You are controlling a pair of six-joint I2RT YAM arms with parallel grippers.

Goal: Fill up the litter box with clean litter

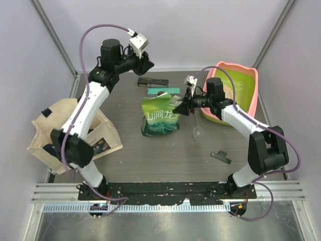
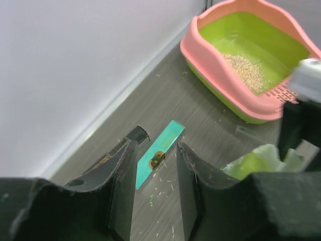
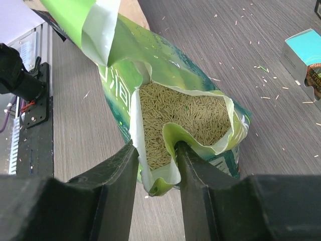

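Right claw (image 3: 156,150), fingers apart, straddles the lip of the green bag (image 1: 160,120) mid-bench (image 1: 150,158). Left claw (image 2: 155,150) hangs apart and empty at eleven o'clock. The litter box (image 1: 253,98), at two o'clock, holds a little clean litter (image 2: 246,73).

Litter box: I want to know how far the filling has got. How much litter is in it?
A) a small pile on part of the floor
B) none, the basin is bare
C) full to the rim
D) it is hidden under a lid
A: a small pile of pale litter lies on the floor of the litter box, and most of its green floor shows bare.
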